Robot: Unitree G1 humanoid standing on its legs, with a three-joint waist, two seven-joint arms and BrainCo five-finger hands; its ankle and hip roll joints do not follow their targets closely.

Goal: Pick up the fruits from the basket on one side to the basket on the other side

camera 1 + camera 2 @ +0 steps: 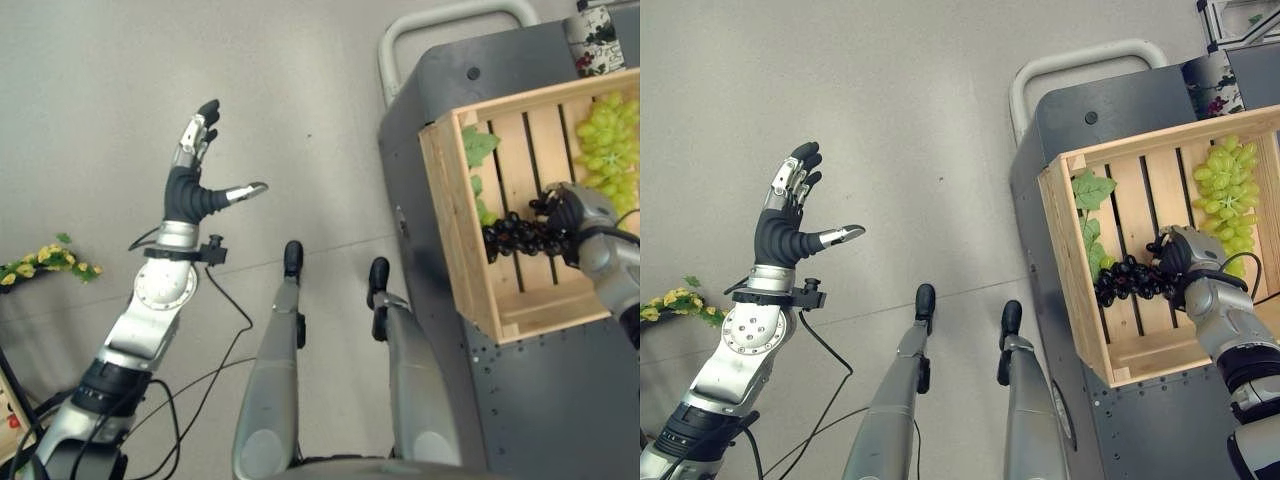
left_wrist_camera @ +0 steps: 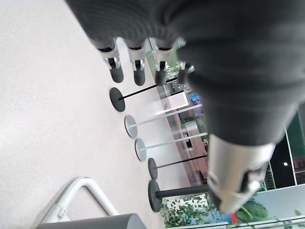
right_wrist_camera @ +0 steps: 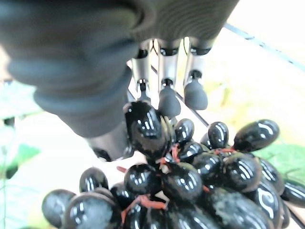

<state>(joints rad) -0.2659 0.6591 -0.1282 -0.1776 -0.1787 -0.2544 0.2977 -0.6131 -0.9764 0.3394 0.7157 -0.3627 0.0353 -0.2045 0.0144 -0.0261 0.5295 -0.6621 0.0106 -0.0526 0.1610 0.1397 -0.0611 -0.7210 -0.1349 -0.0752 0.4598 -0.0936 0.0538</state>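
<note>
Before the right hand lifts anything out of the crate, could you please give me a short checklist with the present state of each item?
1. Right hand closed on the black grapes: ok, its fingers curl around the bunch in the right wrist view.
2. Whole bunch secured: cannot tell, part of it trails on the slats away from the hand.
3. Green grapes clear of the grasp: ok, they lie apart, further back in the wooden crate.
4. Left hand out of the way: ok, raised open over the floor, holding nothing.
5. Destination basket located: cannot tell.
</note>
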